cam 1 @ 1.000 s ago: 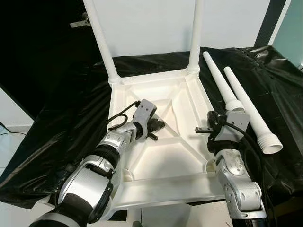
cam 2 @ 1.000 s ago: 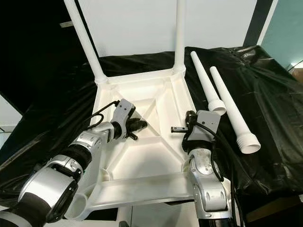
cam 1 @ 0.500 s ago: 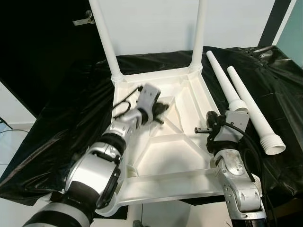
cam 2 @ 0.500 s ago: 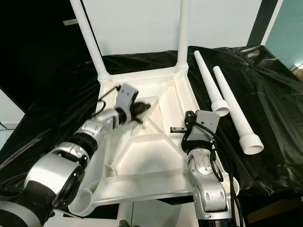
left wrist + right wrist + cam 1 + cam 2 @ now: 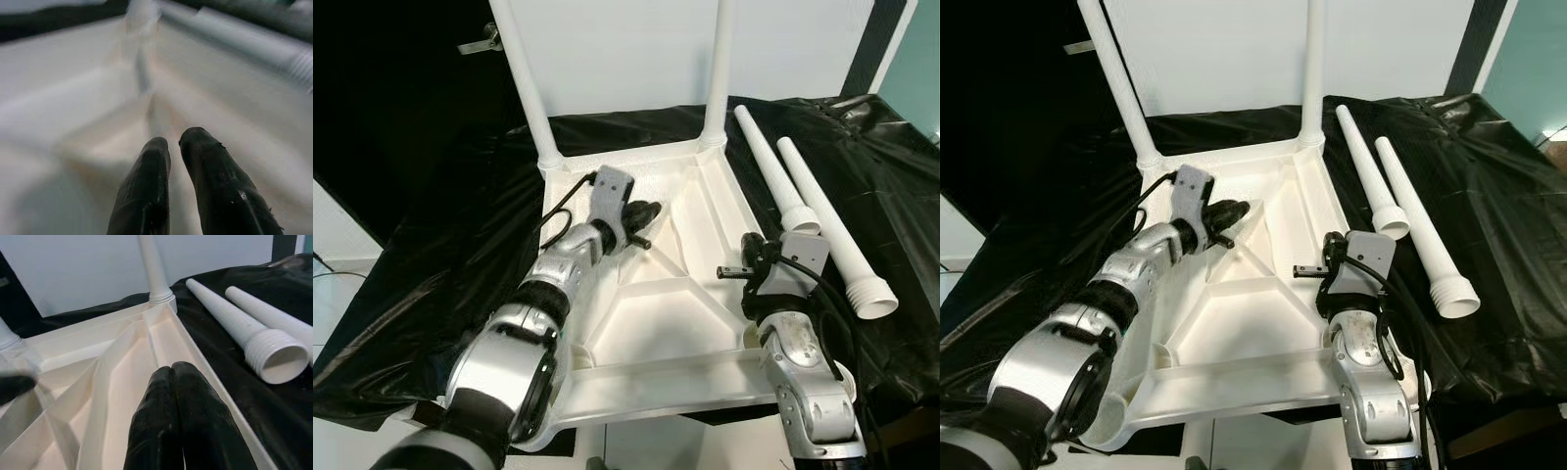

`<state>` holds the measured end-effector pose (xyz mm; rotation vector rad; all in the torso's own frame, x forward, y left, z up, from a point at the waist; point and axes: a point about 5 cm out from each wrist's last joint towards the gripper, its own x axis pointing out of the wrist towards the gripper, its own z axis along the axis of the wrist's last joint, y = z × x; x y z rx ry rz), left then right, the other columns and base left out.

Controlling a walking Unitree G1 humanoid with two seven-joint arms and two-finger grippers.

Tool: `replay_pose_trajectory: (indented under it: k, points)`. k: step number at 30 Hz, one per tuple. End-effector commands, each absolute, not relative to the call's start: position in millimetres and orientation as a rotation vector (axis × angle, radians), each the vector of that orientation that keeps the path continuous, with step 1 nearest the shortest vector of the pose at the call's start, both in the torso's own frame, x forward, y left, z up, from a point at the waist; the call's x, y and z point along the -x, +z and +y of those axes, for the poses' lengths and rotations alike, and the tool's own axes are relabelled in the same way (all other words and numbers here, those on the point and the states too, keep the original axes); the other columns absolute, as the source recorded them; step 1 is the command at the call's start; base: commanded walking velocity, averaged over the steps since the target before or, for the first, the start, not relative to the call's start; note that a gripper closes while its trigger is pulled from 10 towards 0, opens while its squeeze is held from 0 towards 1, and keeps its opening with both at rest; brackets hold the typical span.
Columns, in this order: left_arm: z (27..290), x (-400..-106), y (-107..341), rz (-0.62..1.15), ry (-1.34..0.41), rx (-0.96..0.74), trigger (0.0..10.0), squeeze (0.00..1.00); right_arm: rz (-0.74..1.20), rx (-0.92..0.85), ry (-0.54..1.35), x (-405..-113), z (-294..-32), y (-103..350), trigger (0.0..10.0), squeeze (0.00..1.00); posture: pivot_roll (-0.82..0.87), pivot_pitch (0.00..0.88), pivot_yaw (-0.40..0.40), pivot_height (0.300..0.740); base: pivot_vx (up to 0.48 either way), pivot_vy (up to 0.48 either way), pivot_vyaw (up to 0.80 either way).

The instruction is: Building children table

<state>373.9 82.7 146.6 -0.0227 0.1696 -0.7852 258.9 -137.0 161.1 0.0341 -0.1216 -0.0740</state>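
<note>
I see the white table (image 5: 656, 323) lying upside down on the black sheet (image 5: 431, 274), two legs (image 5: 530, 88) already standing in its far corners. My left gripper (image 5: 644, 217) hovers over the underside ribs near the middle of the table, fingers (image 5: 146, 191) almost together, empty. My right gripper (image 5: 729, 271) hangs at the right rim, fingers (image 5: 171, 426) pressed together, empty. Two loose legs (image 5: 813, 211) lie on the sheet just right of the table.
</note>
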Motion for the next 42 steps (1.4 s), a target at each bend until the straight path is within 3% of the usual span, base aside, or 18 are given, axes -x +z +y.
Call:
replay_pose_trajectory:
  k: [1, 6, 19, 26, 30, 42]
  points:
    - [79, -359, 146, 0.198, -1.109, 0.033, 10.0, 0.0, -0.105, -0.029, -0.072, -258, -136, 159, 10.0, 0.0, -0.15, 0.016, 0.085, 0.74, 0.0, 0.0, 0.0]
    - [110, -333, 122, 0.359, -1.281, -0.027, 10.0, 0.0, -0.101, -0.024, -0.063, -258, -136, 159, 10.0, 0.0, -0.14, 0.019, 0.076, 0.74, 0.0, 0.0, 0.0]
    - [103, -305, 134, 0.302, -1.457, -0.065, 10.0, 0.0, -0.1, -0.017, -0.073, -259, -139, 160, 10.0, 0.0, -0.15, 0.018, 0.071, 0.74, 0.0, 0.0, 0.0]
    - [115, -294, 153, 0.271, -1.493, -0.079, 10.0, 0.0, -0.1, -0.011, -0.079, -258, -141, 160, 10.0, 0.0, -0.16, 0.019, 0.069, 0.74, 0.0, 0.0, 0.0]
    - [130, -265, 165, 0.273, -1.66, -0.035, 10.0, 0.0, -0.092, -0.008, -0.085, -257, -143, 159, 10.0, 0.0, -0.16, 0.029, 0.066, 0.74, 0.0, 0.0, 0.0]
    - [139, -249, 161, 0.329, -1.706, -0.028, 10.0, 0.0, -0.086, -0.012, -0.09, -257, -142, 158, 10.0, 0.0, -0.15, 0.032, 0.075, 0.74, 0.0, 0.0, 0.0]
